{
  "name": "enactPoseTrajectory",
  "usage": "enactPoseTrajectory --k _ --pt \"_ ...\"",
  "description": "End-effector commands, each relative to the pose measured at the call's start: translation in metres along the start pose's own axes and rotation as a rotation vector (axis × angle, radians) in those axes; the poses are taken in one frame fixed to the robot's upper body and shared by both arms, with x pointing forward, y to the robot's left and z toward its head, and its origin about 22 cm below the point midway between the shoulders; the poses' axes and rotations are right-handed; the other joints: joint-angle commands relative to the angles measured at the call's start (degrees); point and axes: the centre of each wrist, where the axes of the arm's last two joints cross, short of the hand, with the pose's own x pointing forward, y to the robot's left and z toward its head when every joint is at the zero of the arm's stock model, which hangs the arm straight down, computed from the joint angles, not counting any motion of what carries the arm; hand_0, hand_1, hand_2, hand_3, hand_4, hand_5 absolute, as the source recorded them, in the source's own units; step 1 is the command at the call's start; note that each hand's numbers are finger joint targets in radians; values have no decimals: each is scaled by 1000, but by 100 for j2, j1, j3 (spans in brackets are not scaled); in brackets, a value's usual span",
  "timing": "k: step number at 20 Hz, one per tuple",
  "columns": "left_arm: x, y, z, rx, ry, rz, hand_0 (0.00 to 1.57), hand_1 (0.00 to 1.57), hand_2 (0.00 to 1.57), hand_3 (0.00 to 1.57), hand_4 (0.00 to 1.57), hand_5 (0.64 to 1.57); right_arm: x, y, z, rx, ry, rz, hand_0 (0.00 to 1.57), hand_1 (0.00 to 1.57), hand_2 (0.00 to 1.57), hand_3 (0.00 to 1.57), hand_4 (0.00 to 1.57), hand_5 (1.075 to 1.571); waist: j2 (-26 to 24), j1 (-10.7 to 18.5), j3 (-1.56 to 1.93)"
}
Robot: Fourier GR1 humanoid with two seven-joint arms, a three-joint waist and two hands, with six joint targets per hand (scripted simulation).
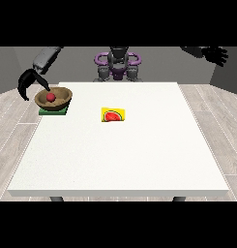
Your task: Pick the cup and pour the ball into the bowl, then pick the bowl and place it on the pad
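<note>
A brown bowl [62, 102] stands on the green pad [44, 112] at the table's far left corner. A red ball [51, 97] lies inside it. The yellow cup [113, 115], with a watermelon picture, lies on its side near the table's middle, with no hand near it. The hand at the view's left [29, 80] hovers just left of the bowl. Its fingers arch downward beside the bowl, apart from it. Its thumb reaches into the bowl, close to the ball. The hand at the view's right [217, 54] is raised far off the table with its fingers spread, holding nothing.
The white table [120, 160] stretches wide toward the camera. The robot's torso [118, 65] stands behind the far edge. The pad lies close to the table's left edge.
</note>
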Motion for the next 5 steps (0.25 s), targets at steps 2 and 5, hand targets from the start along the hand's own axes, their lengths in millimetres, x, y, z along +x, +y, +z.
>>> enactPoseTrajectory --k 2,5 --pt "-28 -62 11 -96 154 35 0 0 0 0 902 1559 2 8 0 60 71 61 0 0 0 0 0 1356 -1049 -15 -5" --pt "-46 -55 22 -30 279 5 0 0 0 0 902 1559 34 61 8 240 -34 -1 0 0 0 0 476 1434 -1684 -472 -16"
